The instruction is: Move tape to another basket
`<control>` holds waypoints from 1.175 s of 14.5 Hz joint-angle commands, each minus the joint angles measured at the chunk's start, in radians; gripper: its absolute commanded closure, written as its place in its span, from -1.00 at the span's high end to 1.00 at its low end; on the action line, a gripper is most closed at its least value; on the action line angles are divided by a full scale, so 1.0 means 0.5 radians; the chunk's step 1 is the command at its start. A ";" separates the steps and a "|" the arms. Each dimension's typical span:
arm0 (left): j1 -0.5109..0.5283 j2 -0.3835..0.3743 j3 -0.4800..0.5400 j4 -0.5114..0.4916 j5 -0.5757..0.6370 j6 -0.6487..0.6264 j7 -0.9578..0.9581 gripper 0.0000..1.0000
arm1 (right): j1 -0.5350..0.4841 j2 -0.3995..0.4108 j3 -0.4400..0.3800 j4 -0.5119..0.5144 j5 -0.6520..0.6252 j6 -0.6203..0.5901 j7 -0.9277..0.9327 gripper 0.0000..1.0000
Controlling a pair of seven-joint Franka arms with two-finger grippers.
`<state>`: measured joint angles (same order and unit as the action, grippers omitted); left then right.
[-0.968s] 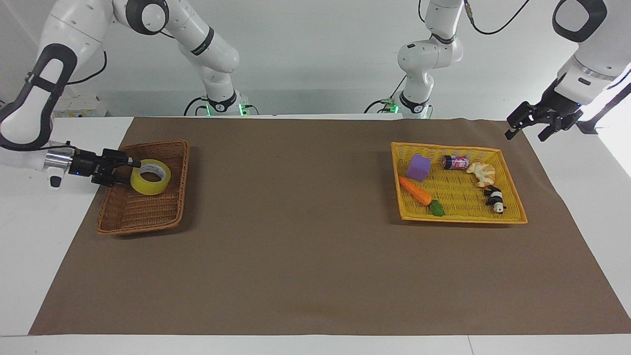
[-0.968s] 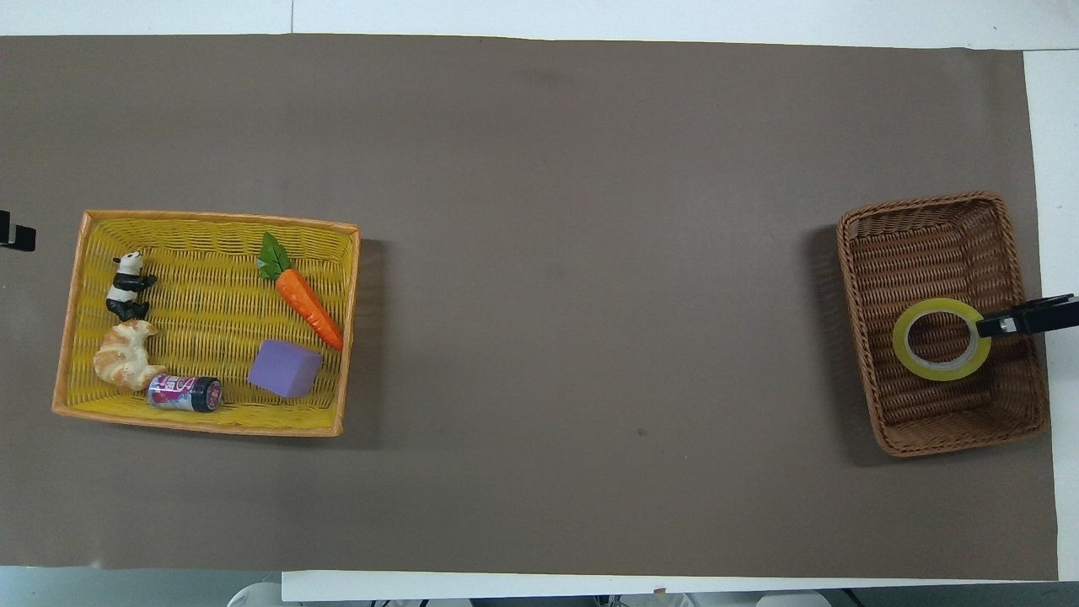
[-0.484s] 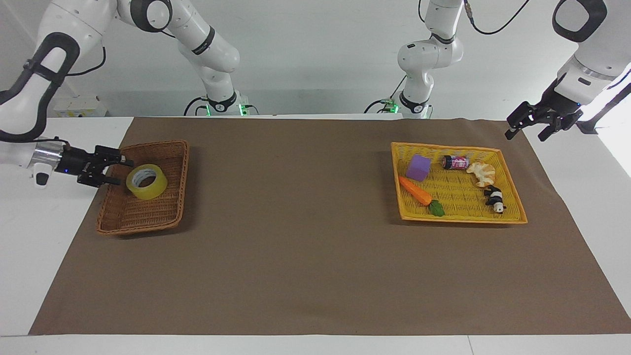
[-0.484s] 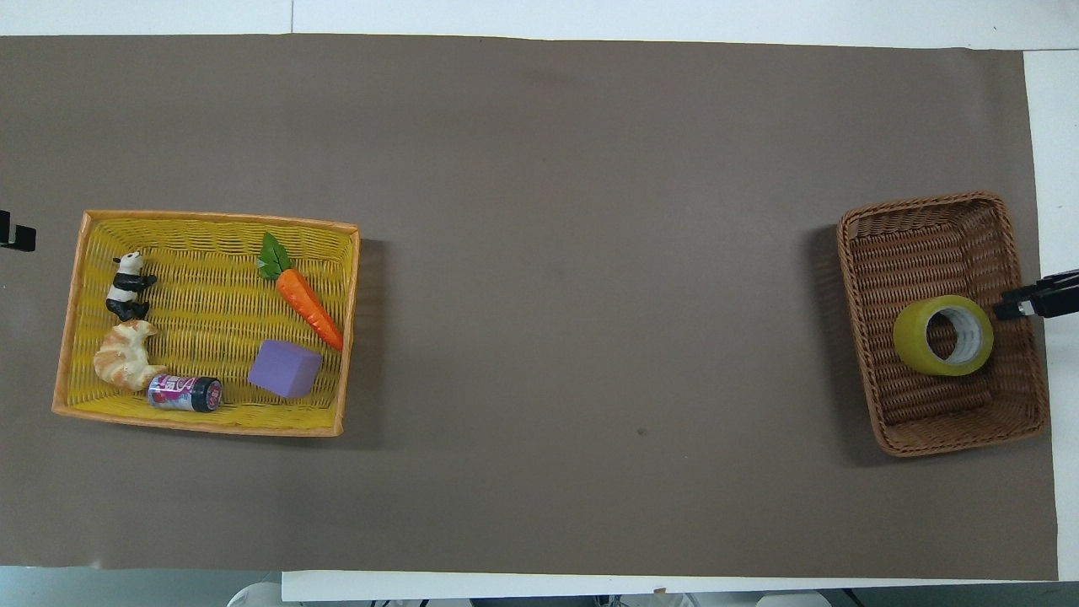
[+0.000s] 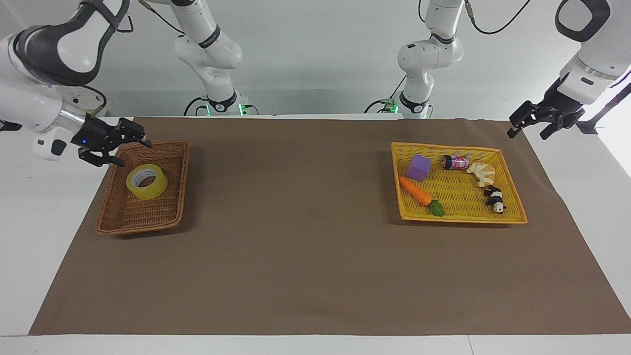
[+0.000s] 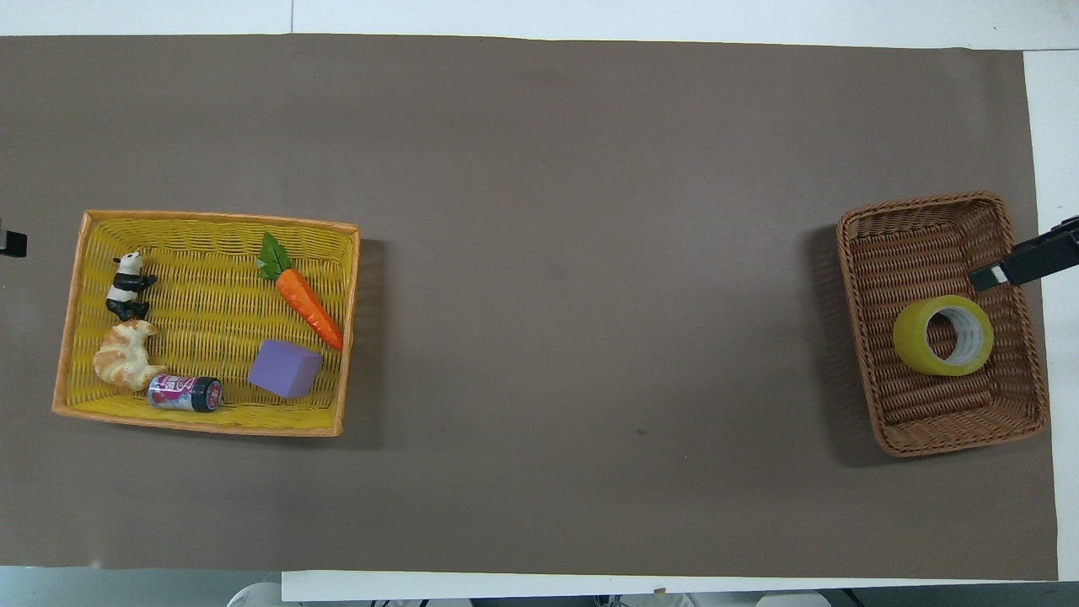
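Since the earlier frames the right gripper has let go of the tape and risen off it; it hangs over the brown basket, its jaws released and empty. Largest is the worktop with its brown mat, then the yellow basket toward the left arm's end, holding a carrot, a purple block, a can, a croissant and a panda figure. Flat on the brown basket's floor, the tape is touched by nothing. Off the mat beside the yellow basket, the left gripper waits in the air, jaws spread and empty.
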<state>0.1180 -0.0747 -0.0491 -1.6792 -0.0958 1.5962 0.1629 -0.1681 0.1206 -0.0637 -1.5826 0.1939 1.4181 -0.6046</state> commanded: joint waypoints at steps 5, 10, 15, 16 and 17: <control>-0.086 -0.044 -0.003 -0.035 0.051 0.010 0.015 0.99 | 0.284 -0.226 -0.005 -0.050 -0.268 -0.029 1.018 0.97; -0.214 -0.022 0.009 0.011 0.198 0.017 0.009 0.99 | 0.217 -0.205 -0.069 0.063 -0.375 -0.075 1.062 0.97; -0.242 0.014 0.012 0.109 0.192 -0.124 0.012 0.99 | 0.220 -0.149 -0.063 0.229 -0.471 -0.121 1.059 0.97; -0.254 0.014 0.012 0.112 0.198 -0.158 0.012 0.99 | 0.220 -0.171 -0.075 0.205 -0.461 -0.130 1.050 0.97; -0.270 0.014 0.012 0.113 0.210 -0.176 0.012 0.99 | 0.220 -0.192 -0.078 0.177 -0.458 -0.130 1.047 0.97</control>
<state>0.0128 -0.0760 -0.0565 -1.6485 -0.0198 1.5531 0.1667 -0.0561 0.0291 -0.1000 -1.5004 -0.0270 1.3730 -0.0883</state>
